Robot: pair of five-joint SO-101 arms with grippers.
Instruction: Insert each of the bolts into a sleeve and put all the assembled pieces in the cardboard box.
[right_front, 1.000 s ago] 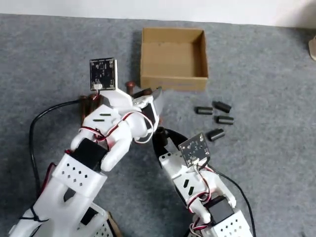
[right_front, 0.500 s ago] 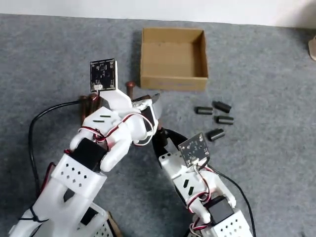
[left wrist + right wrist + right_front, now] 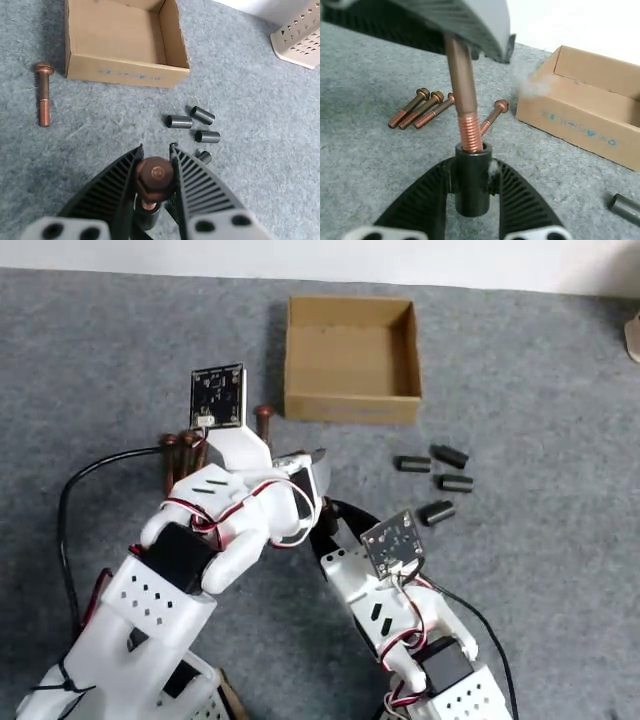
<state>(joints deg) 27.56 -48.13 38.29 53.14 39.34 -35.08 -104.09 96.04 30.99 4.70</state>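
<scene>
Left gripper [image 3: 156, 147] clamped on the head of a copper bolt [image 3: 156, 173], shank hanging upright, threaded tip just inside the mouth of a black sleeve [image 3: 471, 185], which the right gripper [image 3: 472, 166] pinches upright between its fingers. Cardboard box [image 3: 350, 402] sits open-topped beyond, its near wall apart from both grippers, with bare grey carpet [image 3: 540, 390] between. Four loose sleeves [image 3: 412, 464] lie near the box's right corner; spare bolts [image 3: 180, 452] cluster on the left, a single bolt [image 3: 263, 420] just beside the box's left edge.
</scene>
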